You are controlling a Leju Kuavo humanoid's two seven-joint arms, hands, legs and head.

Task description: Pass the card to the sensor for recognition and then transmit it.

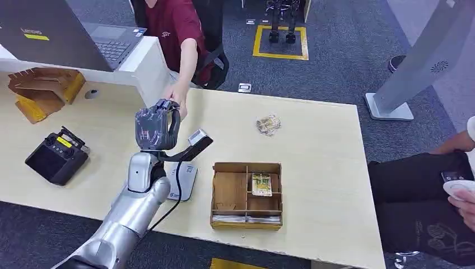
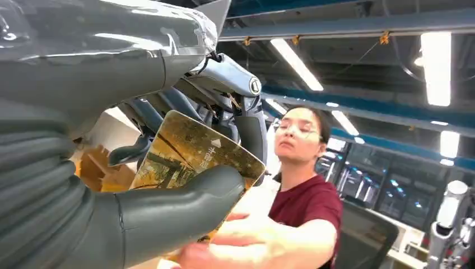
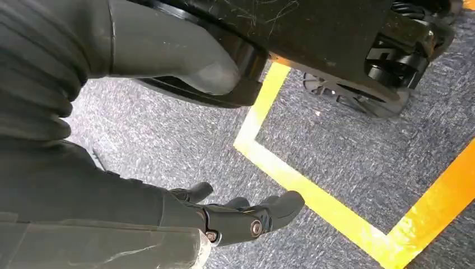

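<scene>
One laptop point(image 1: 61, 33), lettering reads Lenovo. One black handset point(image 1: 56, 157), yellow label. Left hand point(image 1: 157, 126) holds one card point(image 2: 193, 154) beside a person's hand point(image 1: 176, 95). One sensor point(image 1: 184, 180). One wooden tray point(image 1: 246, 196). Right hand point(image 3: 246, 216) hangs empty, fingers loosely apart.

Overall light: bright and even, indoor.
Source: long ceiling lamps point(image 2: 296, 63) seen in the left wrist view; the strip lamp point(image 2: 436, 67) is blown out to plain white.
Shadows: soft and short on the desk point(image 1: 330, 168), darkest under the left arm near the front edge.
Glare: pale sheen on the left hand point(image 2: 140, 50) cover and on the card point(image 2: 193, 151).
Blur: the person's hand point(image 2: 252, 246) is smeared; the right hand point(image 3: 246, 216) is sharp, with the carpet point(image 3: 347, 168) grainy.
Distortion: desk edges bow slightly in the head view.
</scene>
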